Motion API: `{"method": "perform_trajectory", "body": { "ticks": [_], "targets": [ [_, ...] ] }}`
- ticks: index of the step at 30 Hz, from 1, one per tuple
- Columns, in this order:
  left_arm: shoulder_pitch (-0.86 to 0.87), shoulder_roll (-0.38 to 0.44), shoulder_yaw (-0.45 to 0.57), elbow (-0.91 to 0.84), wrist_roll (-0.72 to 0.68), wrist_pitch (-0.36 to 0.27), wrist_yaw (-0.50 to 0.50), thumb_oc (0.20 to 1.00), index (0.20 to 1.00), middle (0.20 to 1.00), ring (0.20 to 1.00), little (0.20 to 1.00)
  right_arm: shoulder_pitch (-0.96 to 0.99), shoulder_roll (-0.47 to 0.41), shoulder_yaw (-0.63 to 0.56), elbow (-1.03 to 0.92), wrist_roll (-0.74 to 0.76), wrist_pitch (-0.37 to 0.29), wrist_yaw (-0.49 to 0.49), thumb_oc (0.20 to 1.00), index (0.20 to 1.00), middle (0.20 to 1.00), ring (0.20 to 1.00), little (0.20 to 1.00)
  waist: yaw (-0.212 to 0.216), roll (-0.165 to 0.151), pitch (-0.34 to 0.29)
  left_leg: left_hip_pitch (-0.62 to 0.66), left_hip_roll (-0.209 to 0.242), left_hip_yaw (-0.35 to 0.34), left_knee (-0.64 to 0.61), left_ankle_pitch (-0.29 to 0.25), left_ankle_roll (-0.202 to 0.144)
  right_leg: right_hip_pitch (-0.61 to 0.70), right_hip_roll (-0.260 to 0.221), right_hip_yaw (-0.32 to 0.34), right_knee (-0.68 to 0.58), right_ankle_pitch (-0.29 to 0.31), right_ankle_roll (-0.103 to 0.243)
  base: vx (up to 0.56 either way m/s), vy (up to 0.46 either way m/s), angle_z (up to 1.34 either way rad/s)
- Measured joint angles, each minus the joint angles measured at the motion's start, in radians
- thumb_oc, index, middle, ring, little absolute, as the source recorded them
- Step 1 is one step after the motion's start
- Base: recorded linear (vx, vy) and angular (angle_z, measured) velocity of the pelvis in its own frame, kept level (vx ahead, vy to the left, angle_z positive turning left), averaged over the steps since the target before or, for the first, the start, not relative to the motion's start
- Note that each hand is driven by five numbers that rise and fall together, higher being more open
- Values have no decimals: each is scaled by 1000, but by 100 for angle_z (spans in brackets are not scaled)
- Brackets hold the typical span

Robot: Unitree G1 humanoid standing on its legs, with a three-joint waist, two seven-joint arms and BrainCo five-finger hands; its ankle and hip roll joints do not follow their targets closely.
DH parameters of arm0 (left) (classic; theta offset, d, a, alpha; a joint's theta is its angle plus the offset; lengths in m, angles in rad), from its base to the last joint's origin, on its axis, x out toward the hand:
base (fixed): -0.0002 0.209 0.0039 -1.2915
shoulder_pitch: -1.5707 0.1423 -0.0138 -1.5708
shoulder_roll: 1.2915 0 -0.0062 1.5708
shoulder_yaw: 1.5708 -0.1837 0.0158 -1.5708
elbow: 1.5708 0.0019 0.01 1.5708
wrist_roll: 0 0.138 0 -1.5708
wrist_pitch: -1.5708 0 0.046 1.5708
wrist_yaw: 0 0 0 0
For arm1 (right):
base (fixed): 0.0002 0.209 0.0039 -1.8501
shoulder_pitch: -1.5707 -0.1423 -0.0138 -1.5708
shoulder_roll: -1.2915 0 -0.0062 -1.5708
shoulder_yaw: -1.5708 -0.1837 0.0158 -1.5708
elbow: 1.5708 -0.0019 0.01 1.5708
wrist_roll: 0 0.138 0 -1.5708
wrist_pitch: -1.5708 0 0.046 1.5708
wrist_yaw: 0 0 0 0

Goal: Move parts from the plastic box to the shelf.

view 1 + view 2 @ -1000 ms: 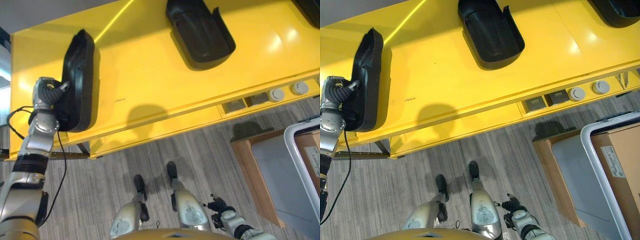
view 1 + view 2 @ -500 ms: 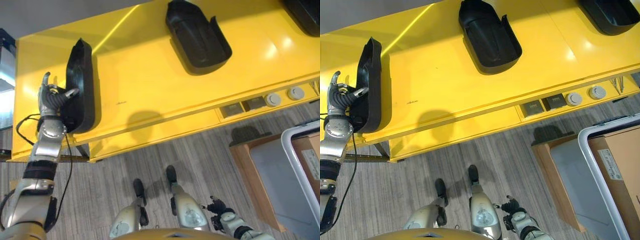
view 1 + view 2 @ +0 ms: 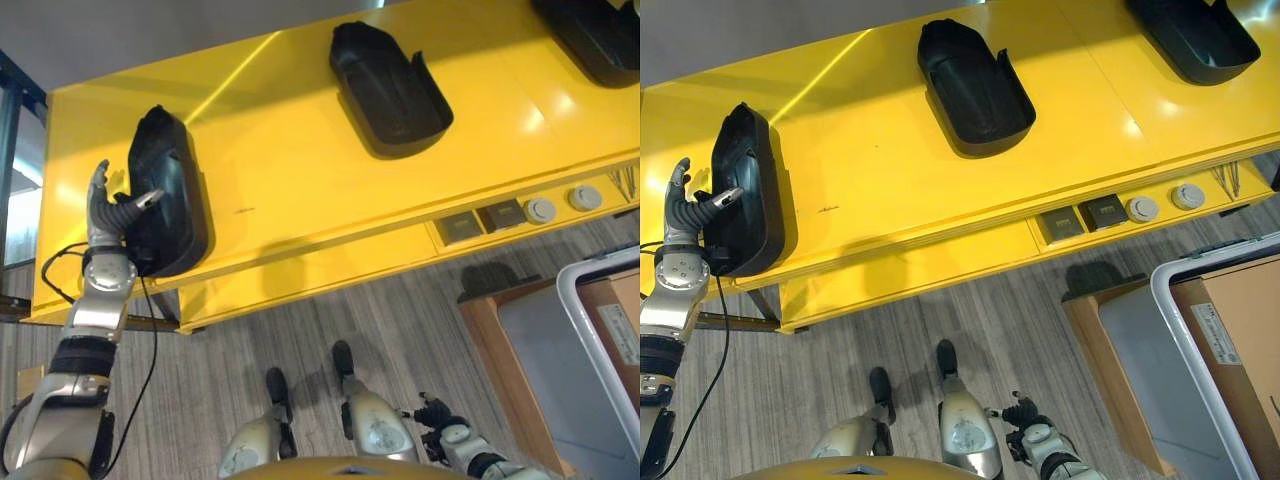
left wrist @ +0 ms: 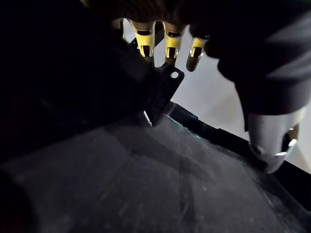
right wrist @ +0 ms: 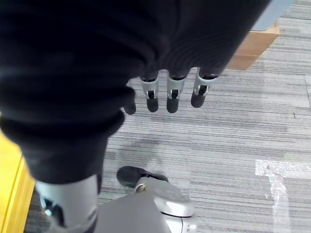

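At the left of the frame the left hand [image 3: 112,210] stands with fingers straight and spread, holding nothing, thumb beside the black part [image 3: 168,190] resting flat on the yellow shelf [image 3: 300,170], apparently released; right hand [image 5: 165,92] hangs relaxed, empty.

Our silver-grey arms are banded in black, and our left hand [image 3: 112,210] and right hand [image 5: 165,94] have silver, dark-tipped fingers under dark ribbed covers.

A wooden crate [image 3: 1110,340] with a cardboard carton [image 3: 1240,330] stands on grey striped carpet [image 3: 790,400].
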Motion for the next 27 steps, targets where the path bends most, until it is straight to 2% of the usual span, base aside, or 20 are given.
{"method": "perform_trajectory", "body": {
  "ticks": [13, 17, 22, 23, 25, 26, 27],
  "targets": [
    [36, 11, -2, -5, 115, 16, 25, 1000, 1000, 1000, 1000, 1000, 48, 3, -35, 1, 16, -19, 2, 1000, 1000, 1000, 1000, 1000, -3, -2, -26, 37, 1, -5, 5, 0, 0, 40, 0, -3, 0, -2, -1, -1, 2, 1],
    [30, 31, -31, 5, 135, -1, 57, 1000, 1000, 1000, 1000, 1000, 67, 2, -23, 24, 16, -21, 5, 1000, 1000, 1000, 1000, 1000, -8, -9, -55, 55, 2, -6, -1, -7, -8, 57, 2, -3, 0, -17, -4, 27, 5, 1],
    [13, 72, -59, -9, 138, -60, 102, 1000, 1000, 1000, 1000, 1000, 96, 5, -21, 39, 16, -23, 5, 1000, 1000, 1000, 1000, 1000, -17, -30, -114, 87, 4, -11, -1, -20, -5, 91, 4, -6, 0, -28, -4, 49, 26, 2],
    [13, 72, -63, -30, 147, -60, 103, 1000, 1000, 1000, 1000, 1000, 97, 5, -21, 39, 16, -23, 5, 1000, 1000, 1000, 1000, 1000, -17, -35, -117, 94, 4, -11, -1, -20, -5, 99, 4, -6, 0, -29, -3, 65, 46, 2],
    [54, 72, -63, -185, 156, -101, 100, 1000, 1000, 1000, 1000, 1000, 102, 7, -24, 36, 16, -24, 4, 1000, 1000, 1000, 1000, 1000, -14, -44, -125, 115, 4, -15, -1, -31, -2, 122, 3, -9, 0, -35, -5, 52, 39, 4],
    [78, 71, -63, -241, 158, -127, 98, 896, 896, 896, 896, 896, 108, 9, -25, 38, 16, -24, 4, 1000, 1000, 1000, 1000, 1000, -15, -45, -134, 119, 4, -16, -1, -32, -3, 125, 3, -9, 0, -38, -2, 16, 38, 3],
    [89, 71, -64, -273, 167, -148, 96, 661, 661, 661, 661, 661, 115, 11, -25, 38, 16, -26, 4, 1000, 1000, 1000, 1000, 1000, -14, -45, -138, 124, 4, -17, -1, -32, -3, 131, 3, -10, 0, -38, -1, 21, 48, 3]
  ]
}}
